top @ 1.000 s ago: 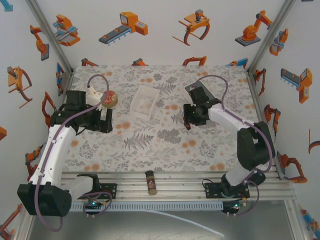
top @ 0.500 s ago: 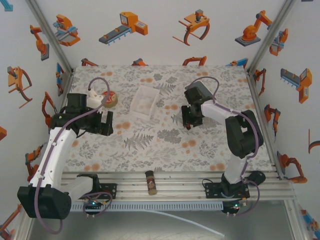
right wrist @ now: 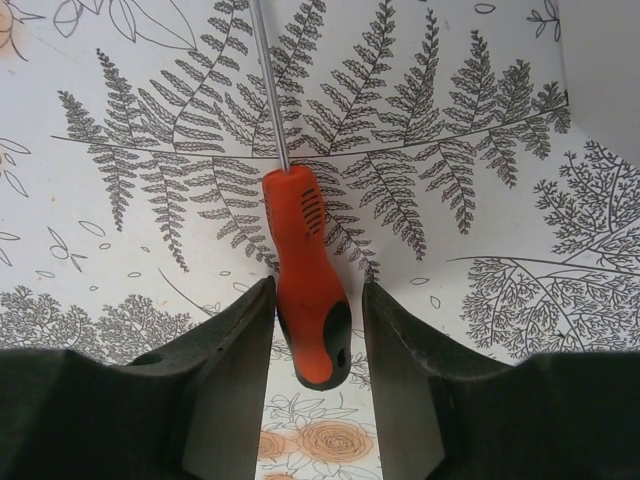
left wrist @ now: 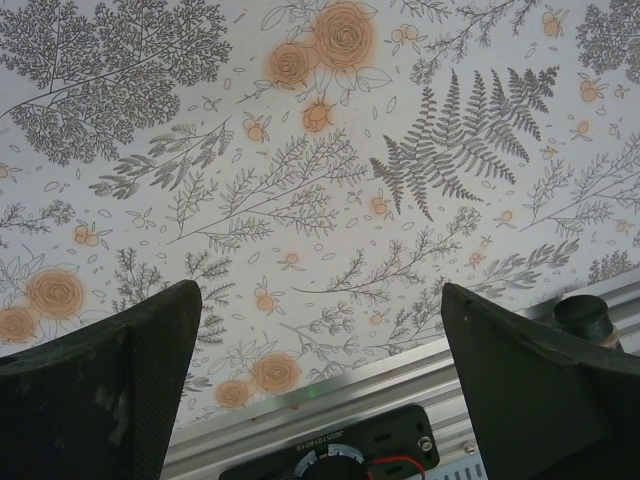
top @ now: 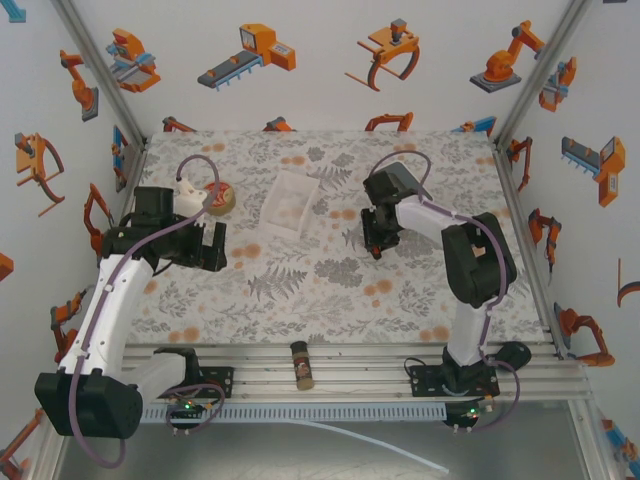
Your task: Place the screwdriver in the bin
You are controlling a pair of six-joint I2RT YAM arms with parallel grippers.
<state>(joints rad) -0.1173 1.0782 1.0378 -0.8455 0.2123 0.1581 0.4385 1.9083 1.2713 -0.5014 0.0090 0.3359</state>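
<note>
Between the fingers of the right gripper [right wrist: 318, 292]: the screwdriver [right wrist: 308, 320], orange handle toward the wrist, shaft pointing away, lying on the table [right wrist: 480, 180]. Jaws are narrow and straddle the handle. Thin slivers of table show on both sides, so I read it as not clamped yet. Left gripper [left wrist: 318, 300] is spread wide with nothing between, over the left part of the table. Bin [top: 300, 178] sits up-left of the right gripper in the top view, near but apart, and looks empty.

Progress: 0 of 2 steps done. Grasp is pending, then lift and carry to the bin.

Vs 1.0 s ago: right elbow has swung inward and the gripper has shifted slightly left. Left arm has barely moved. Bin and the brown bottle [top: 301, 365] on the front rail are unchanged.
</note>
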